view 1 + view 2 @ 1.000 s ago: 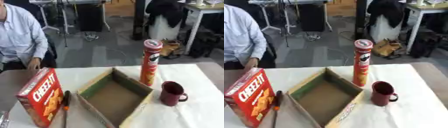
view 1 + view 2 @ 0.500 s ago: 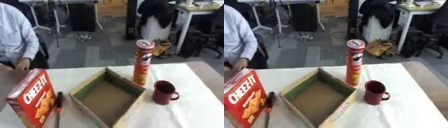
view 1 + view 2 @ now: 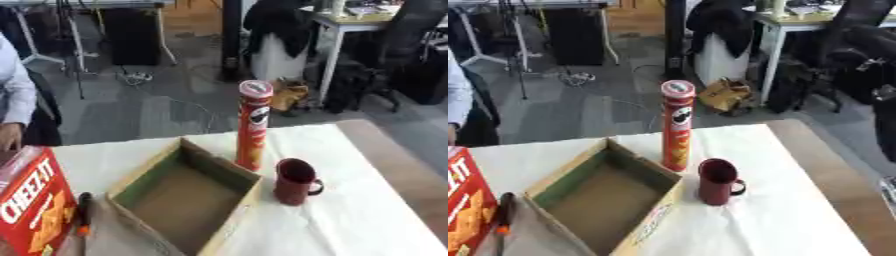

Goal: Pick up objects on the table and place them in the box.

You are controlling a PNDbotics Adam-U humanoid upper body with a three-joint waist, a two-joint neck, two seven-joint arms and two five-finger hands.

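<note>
White cloth [image 3: 367, 220] covering the tabletop, person's sleeve [image 3: 16, 97] showing past its far left corner, tan bag [image 3: 726, 95] sitting on grey floor, black office chair [image 3: 398, 55] standing beyond the table.

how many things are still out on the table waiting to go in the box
4: the chip can upright behind the box, the dark red mug to its right, the cracker box at far left, and a dark orange-tipped tool beside it. The box looks empty.

Left of the open box [image 3: 188, 200], the red cracker box [image 3: 31, 205] was cut by the frame edge, and the thin orange-black tool [image 3: 83, 220] beside it was too blurred to identify.
</note>
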